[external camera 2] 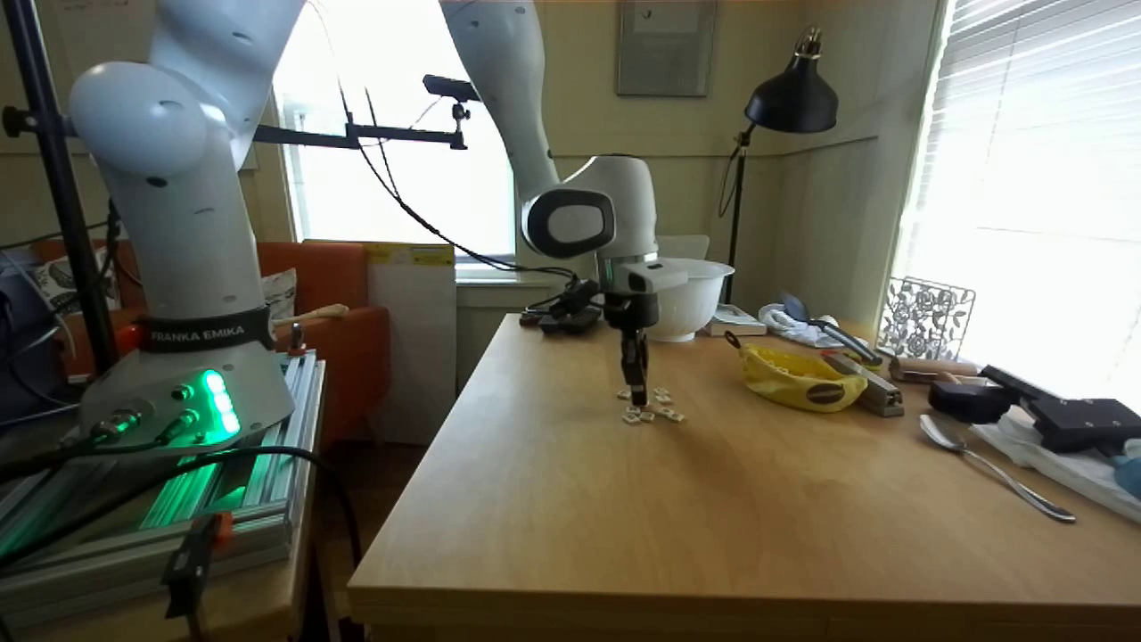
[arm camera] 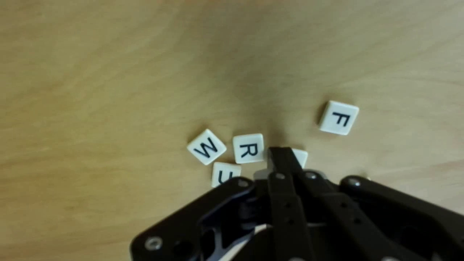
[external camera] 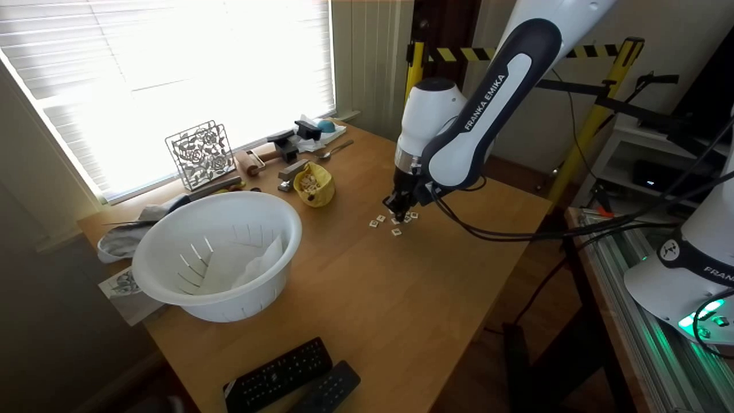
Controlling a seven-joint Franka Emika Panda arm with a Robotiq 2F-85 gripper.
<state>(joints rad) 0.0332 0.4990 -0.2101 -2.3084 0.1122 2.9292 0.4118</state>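
The fingers (arm camera: 282, 163) amid lettered tiles (external camera: 396, 232)

In the wrist view, the fingers stood fully closed, nothing visible between them; the R tile (arm camera: 248, 148) lay just left of their tips, the W tile (arm camera: 207, 146) farther left; a half-hidden tile (arm camera: 301, 157) showed at their right edge, whether touching could not be told; the F tile (arm camera: 339, 117) lay apart, far and right; the square faces offered no long axis; all rested on the counter (external camera 2: 758, 499).

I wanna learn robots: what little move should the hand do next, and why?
Maybe lift the black two-fingered hand slightly: it's shut, close beside the square white R tile and partly hiding another white tile, so opening there could bump them.
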